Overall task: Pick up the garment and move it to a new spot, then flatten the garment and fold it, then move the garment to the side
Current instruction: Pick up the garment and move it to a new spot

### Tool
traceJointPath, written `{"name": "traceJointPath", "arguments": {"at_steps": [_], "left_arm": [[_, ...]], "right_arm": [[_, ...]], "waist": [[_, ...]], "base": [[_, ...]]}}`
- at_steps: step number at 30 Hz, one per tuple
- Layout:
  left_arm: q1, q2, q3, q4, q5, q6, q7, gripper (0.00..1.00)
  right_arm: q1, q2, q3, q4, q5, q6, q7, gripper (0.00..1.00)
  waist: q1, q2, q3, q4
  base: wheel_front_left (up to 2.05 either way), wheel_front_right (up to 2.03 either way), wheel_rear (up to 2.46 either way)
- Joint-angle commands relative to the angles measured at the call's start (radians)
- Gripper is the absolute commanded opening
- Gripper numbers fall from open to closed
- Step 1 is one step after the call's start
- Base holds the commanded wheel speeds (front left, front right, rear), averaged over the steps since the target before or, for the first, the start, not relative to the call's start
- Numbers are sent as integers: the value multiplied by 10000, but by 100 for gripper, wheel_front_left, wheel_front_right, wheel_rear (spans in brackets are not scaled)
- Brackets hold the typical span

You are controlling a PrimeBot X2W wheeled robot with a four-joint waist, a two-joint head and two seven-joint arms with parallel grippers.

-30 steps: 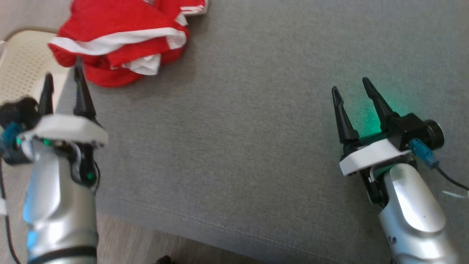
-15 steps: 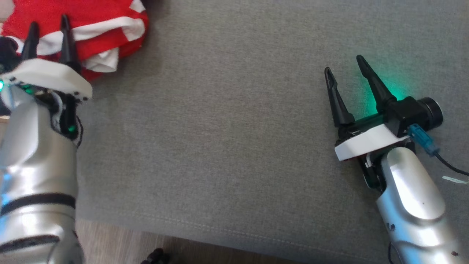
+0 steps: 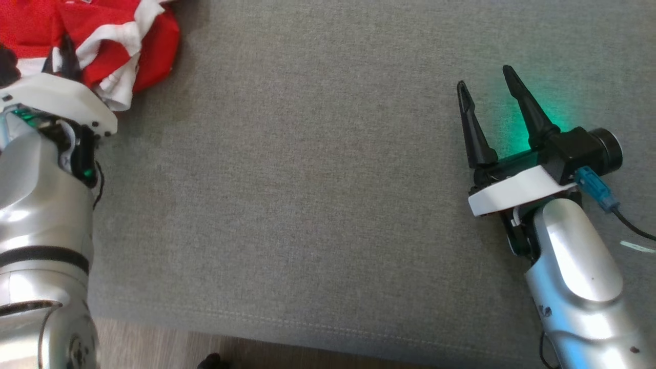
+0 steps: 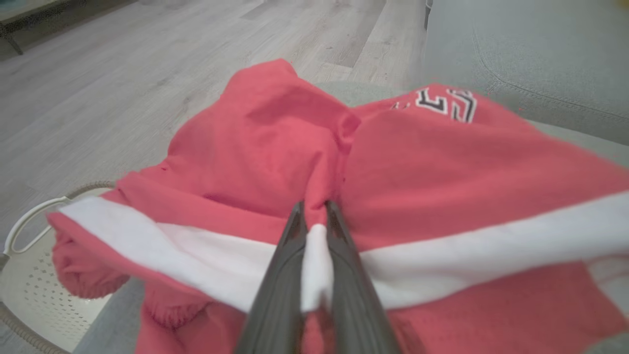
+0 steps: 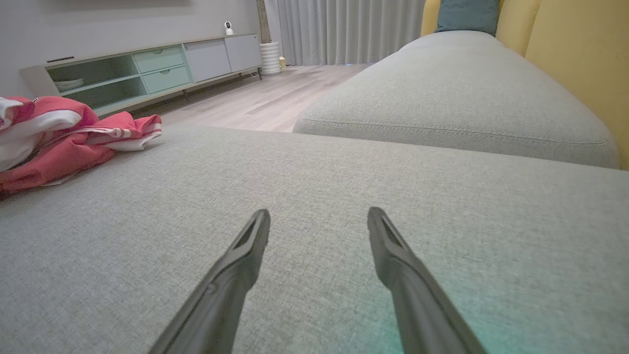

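Grey sofa cushion [image 3: 328,179], and at its far-left corner lies the red-and-white garment [image 3: 148,46], cut off by the frame. The left gripper [image 4: 314,210] pinches its white-striped fold, fingertips half buried in cloth. The right gripper [image 3: 484,78] gapes wide, well apart.

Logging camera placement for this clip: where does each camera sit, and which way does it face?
Head view: on the head, looking down at the grey cushion; it shows the left gripper in the garment at upper left and the right gripper open at right.
Left wrist view: on the left wrist, looking along the left gripper, shut on the garment's white band; a basket lies beyond.
Right wrist view: on the right wrist, looking low across the cushion past the open right gripper.
Shared: all three show the garment.
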Motion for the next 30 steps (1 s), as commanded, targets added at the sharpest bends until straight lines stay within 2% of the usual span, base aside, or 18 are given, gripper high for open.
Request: {"name": "traceJointPath", "arguments": {"at_steps": [1, 8, 13, 22, 30], "left_arm": [[-250, 665, 48, -259, 57, 32, -38, 0], [-490, 758, -243, -1920, 396, 104, -57, 0], [-556, 550, -515, -3074, 556, 86, -59, 0], [-516, -263, -1411, -4629, 617, 36, -60, 0], [-35, -1075, -2332, -5156, 259, 19, -60, 0]], "right_arm": [[70, 132, 150, -164, 19, -9, -32, 100], [206, 336, 119, -138, 129, -9, -32, 100], [332, 480, 107, -160, 246, -9, -32, 100], [495, 592, 209, -249, 548, -9, -32, 100], [603, 604, 475, -418, 1003, -9, -32, 100]], "waist": [[-1, 0, -94, -48], [-1, 0, -623, -378], [-1, 0, -994, -849], [-1, 0, -1555, -2019], [-1, 0, -1775, -3040]], "base": [[0, 0, 0], [0, 0, 0], [0, 0, 0], [0, 0, 0], [0, 0, 0]]}}
